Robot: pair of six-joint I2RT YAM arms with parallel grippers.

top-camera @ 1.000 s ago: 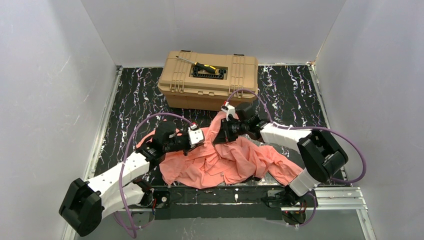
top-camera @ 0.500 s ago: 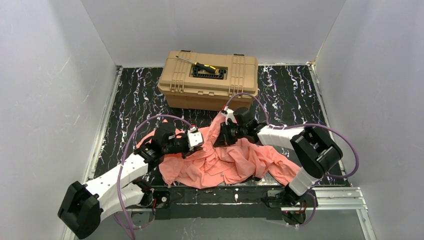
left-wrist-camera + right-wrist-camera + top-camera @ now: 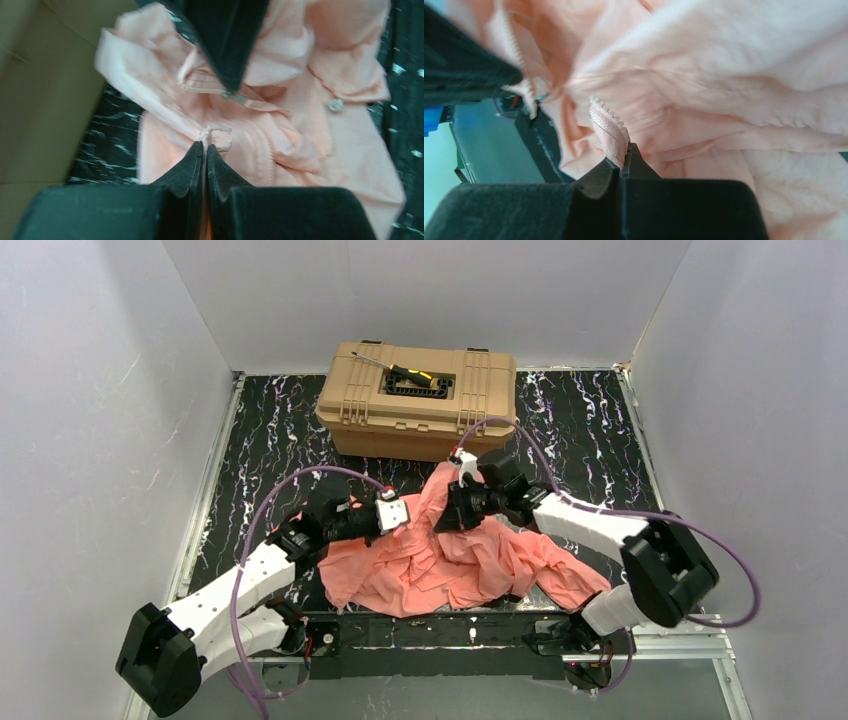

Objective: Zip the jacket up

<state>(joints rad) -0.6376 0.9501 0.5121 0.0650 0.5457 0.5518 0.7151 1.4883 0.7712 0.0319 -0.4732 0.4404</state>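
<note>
Fingers (image 3: 187,165) pinched shut on both sides: left gripper (image 3: 205,146) nips a zipper end (image 3: 216,134), right gripper (image 3: 624,152) clamps the toothed tape (image 3: 606,122), jacket (image 3: 450,560) bunched mid-worktop toward the near edge. Danger: thin tape slips free if they pull apart.

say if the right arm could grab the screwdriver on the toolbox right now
Probably not yet: the right gripper is shut on the zipper edge of the jacket. The screwdriver lies uncovered on the toolbox just beyond, so it looks reachable once the gripper lets go.
</note>
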